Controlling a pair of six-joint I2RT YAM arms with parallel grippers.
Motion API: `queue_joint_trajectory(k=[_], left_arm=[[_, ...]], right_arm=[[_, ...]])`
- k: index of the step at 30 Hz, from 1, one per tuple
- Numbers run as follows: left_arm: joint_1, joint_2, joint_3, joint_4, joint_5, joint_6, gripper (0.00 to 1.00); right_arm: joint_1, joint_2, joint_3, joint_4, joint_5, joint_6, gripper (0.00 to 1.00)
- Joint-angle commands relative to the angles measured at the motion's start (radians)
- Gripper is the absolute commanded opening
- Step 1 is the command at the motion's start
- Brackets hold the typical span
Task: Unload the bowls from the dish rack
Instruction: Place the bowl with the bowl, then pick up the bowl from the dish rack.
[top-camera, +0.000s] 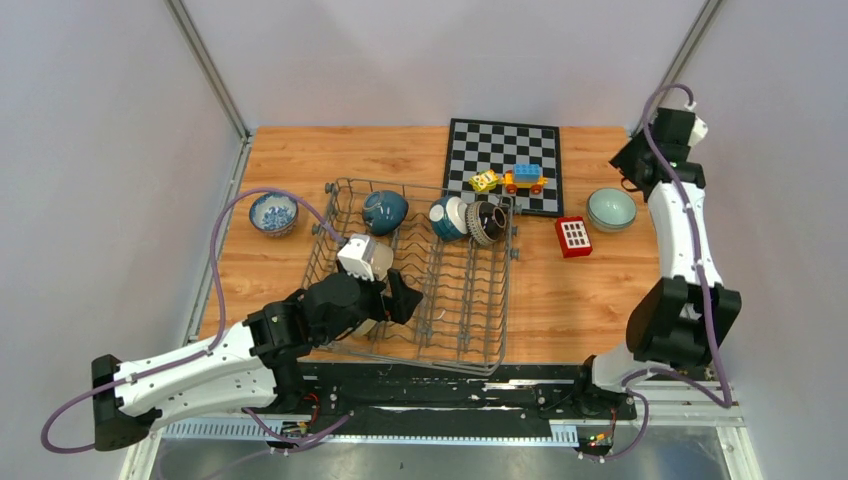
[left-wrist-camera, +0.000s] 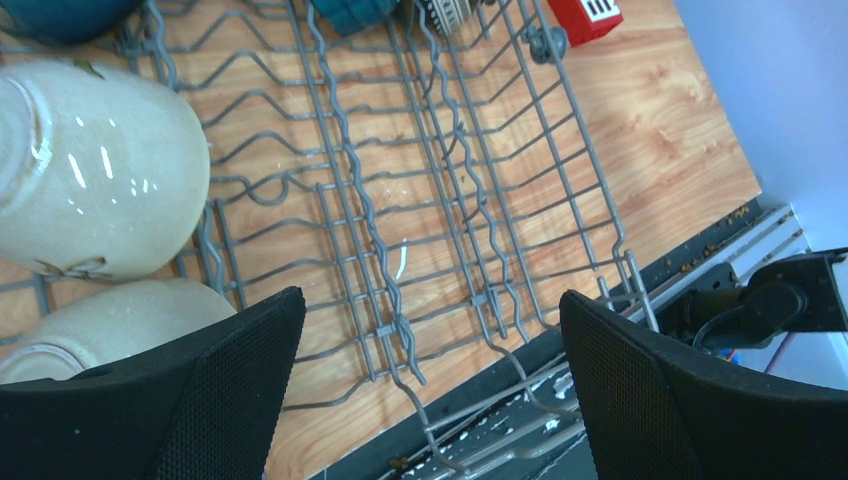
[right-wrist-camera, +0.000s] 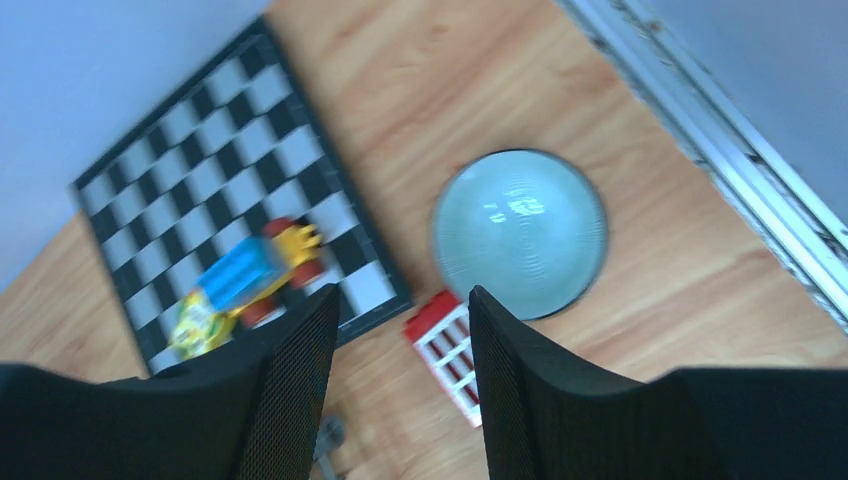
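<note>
The grey wire dish rack (top-camera: 470, 300) stands mid-table. At its far end a dark teal bowl (top-camera: 385, 211), a teal-and-white bowl (top-camera: 447, 218) and a dark brown striped bowl (top-camera: 487, 222) stand on edge. Two beige bowls (left-wrist-camera: 100, 170) (left-wrist-camera: 110, 320) lie at its near left. A blue-and-white patterned bowl (top-camera: 273, 213) sits on the table left of the rack. A pale celadon bowl (top-camera: 611, 209) (right-wrist-camera: 520, 232) sits on the table to the right. My left gripper (top-camera: 392, 305) (left-wrist-camera: 430, 390) is open and empty over the rack's near part, beside the beige bowls. My right gripper (top-camera: 632, 160) (right-wrist-camera: 405, 380) is open and empty, high above the celadon bowl.
A black-and-white chessboard (top-camera: 490, 150) (right-wrist-camera: 200, 190) lies at the back with toy blocks (top-camera: 525, 178) on it. A red toy block (top-camera: 573, 237) (right-wrist-camera: 445, 350) lies between the rack and the celadon bowl. The table's right metal rail (right-wrist-camera: 720, 170) runs close to that bowl.
</note>
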Motion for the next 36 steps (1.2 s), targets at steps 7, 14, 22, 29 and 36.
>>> queue_joint_trajectory(k=[7, 14, 22, 29, 36], left_arm=[[0.007, -0.022, 0.137, -0.117, -0.212, 0.133, 1.00], [0.008, 0.030, 0.229, -0.241, -0.335, 0.227, 1.00], [0.035, 0.111, 0.259, -0.383, -0.261, 0.155, 1.00], [0.097, 0.058, 0.204, -0.411, -0.206, 0.059, 1.00], [0.225, -0.021, 0.135, -0.410, -0.043, 0.063, 0.99]], right_arm=[[0.426, -0.393, -0.007, 0.003, 0.024, -0.175, 0.49], [0.923, -0.556, -0.042, -0.145, 0.071, -0.304, 0.47], [1.165, -0.723, -0.484, -0.060, -0.008, -0.141, 0.46], [1.167, -0.813, -0.795, 0.352, -0.183, 0.024, 0.48], [1.164, -0.739, -0.782, 0.416, 0.040, 0.046, 0.50]])
